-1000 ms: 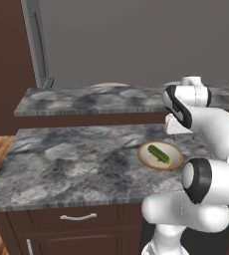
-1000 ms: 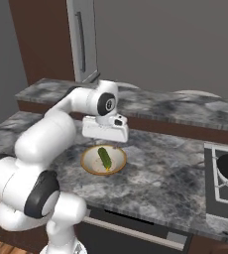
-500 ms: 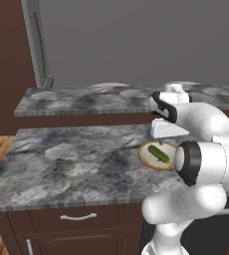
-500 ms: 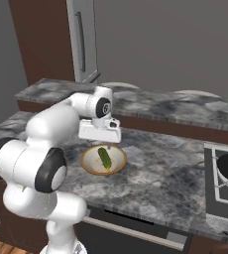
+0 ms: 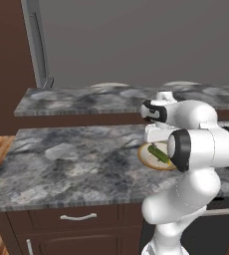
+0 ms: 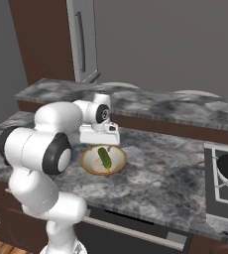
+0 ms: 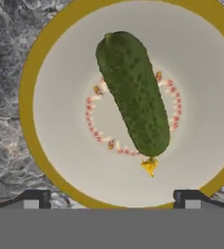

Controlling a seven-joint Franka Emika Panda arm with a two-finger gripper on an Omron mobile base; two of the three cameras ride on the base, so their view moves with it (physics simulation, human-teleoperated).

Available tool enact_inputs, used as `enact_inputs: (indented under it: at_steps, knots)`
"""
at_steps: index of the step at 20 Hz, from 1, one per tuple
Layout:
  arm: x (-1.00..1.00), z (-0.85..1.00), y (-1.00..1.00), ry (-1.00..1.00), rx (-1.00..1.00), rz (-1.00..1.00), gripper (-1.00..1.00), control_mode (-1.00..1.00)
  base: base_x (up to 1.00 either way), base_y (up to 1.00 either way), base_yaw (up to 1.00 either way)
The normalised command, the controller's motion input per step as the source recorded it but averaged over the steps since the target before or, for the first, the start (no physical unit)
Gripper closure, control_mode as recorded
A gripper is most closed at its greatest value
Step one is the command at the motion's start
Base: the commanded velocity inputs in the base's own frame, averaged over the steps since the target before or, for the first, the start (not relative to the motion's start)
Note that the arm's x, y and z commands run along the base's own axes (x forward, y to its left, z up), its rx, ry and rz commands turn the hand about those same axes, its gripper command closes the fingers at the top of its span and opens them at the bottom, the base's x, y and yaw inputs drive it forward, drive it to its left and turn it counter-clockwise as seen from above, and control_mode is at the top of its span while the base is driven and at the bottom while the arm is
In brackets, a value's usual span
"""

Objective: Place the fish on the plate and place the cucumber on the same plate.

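The dark green cucumber lies diagonally across the middle of the white plate with its tan rim. My gripper hovers straight above the plate, open, its two dark fingertips set wide apart with nothing between them. From the base, the plate sits on the grey stone counter with the cucumber on it, and the gripper hangs just over its far edge. The fish is out of view.
A raised stone ledge runs behind the counter, with a tall grey fridge behind its left end. A cooktop with a black pan lies to the right. My own folded elbow stands close beside the plate.
The arm has folded in, and the hand has shifted over the plate's far edge and come lower. The cucumber and plate have stayed put.
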Motion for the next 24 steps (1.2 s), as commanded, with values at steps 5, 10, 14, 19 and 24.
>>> enact_inputs:
  at_steps: [5, 10, 14, 19, 24]
  knots:
    - [0.23, -0.34, 0.02, -0.11, 0.00, 0.04, -1.00, -1.00, 0.00, 0.00, 0.00]
    - [0.09, -0.32, -0.02, -0.11, 0.00, 0.05, -1.00, -1.00, 0.00, 0.00, 0.00]
    - [0.06, -0.34, -0.01, -0.04, 0.00, 0.03, -1.00, -1.00, 0.00, 0.00, 0.00]
    - [0.11, -0.32, 0.00, -0.08, 0.00, 0.00, -1.00, -1.00, 0.00, 0.00, 0.00]
    - [0.04, -0.24, 0.00, -0.10, 0.00, 0.00, -1.00, -1.00, 0.00, 0.00, 0.00]
